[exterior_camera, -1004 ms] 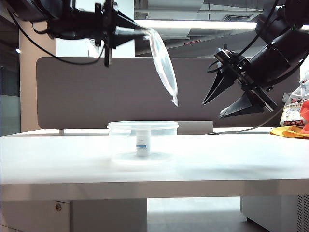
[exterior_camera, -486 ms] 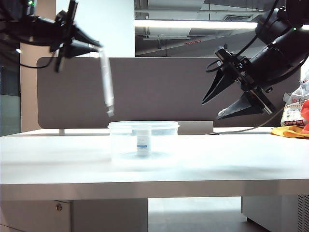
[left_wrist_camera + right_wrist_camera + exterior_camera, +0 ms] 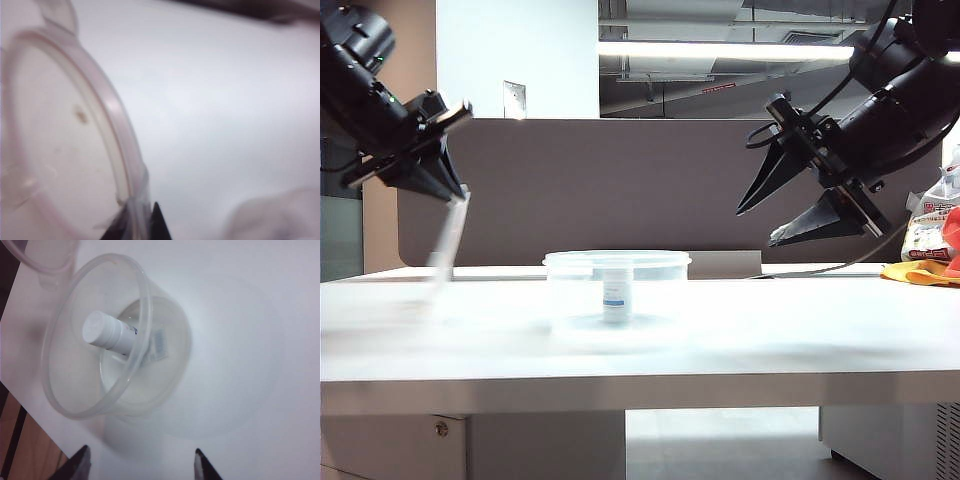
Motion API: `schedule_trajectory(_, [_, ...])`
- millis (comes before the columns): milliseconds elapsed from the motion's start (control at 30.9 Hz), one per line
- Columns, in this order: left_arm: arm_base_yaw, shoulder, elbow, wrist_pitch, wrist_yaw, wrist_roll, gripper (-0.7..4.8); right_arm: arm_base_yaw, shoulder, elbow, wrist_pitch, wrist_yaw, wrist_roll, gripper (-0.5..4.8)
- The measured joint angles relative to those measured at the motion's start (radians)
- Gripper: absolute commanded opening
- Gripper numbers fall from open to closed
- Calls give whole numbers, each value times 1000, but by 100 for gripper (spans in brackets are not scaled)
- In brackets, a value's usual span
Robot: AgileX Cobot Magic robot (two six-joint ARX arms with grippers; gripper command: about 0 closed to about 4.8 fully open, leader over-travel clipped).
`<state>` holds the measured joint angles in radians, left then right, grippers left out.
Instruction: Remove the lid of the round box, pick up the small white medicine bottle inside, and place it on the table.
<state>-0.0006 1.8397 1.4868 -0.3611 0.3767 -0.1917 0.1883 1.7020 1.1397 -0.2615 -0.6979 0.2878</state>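
The round box [image 3: 616,262] stands uncovered mid-table, with the small white medicine bottle [image 3: 614,296] upright inside it. At the far left my left gripper [image 3: 448,190] is shut on the rim of the lid [image 3: 447,245], which hangs edge-down and blurred just above the table [image 3: 800,330]. The left wrist view shows the lid [image 3: 65,135] pinched at my left gripper [image 3: 142,222]. My right gripper [image 3: 757,228] hovers open above and right of the box. From its wrist view, my right gripper [image 3: 140,462] looks down on the box [image 3: 75,407] and bottle [image 3: 105,332]; the lid [image 3: 45,257] shows at the frame's corner.
A dark brown partition panel [image 3: 620,180] runs behind the table. Bags and a yellow cloth [image 3: 925,270] lie at the far right. The table's thick front edge [image 3: 620,390] faces the camera.
My left gripper has swung the lid from above the box leftward and down, close to the table at the far left. The right gripper has kept still and open.
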Motion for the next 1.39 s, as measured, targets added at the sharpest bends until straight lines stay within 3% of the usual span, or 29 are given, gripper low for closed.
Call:
schedule_trajectory(97, [-19, 5, -2, -96, -120, 80, -6, 0, 0, 0, 3, 3, 0, 261])
schedule_trajectory(227, [-38, 8, -5, -137, -191, 121, 4, 0, 0, 0, 14, 5, 0, 262])
schedule_trajectory(356, [-41, 8, -5, -137, -182, 125, 161, 0, 0, 0, 18, 4, 0, 265])
schedule_trajectory(518, [-41, 8, -4, -151, -171, 128, 249, 2, 0, 3, 44, -4, 0, 265])
schedule_trajectory(842, [-92, -71, -3, -177, -150, 139, 256, 80, 0, 171, 33, -19, -57, 265])
schedule_trajectory(1101, [-203, -215, 3, -303, -151, 214, 255, 234, 1, 351, -159, 228, -243, 264])
schedule_trajectory(1393, [-312, -430, 3, -457, -146, 241, 244, 285, 0, 474, -270, 506, -363, 260])
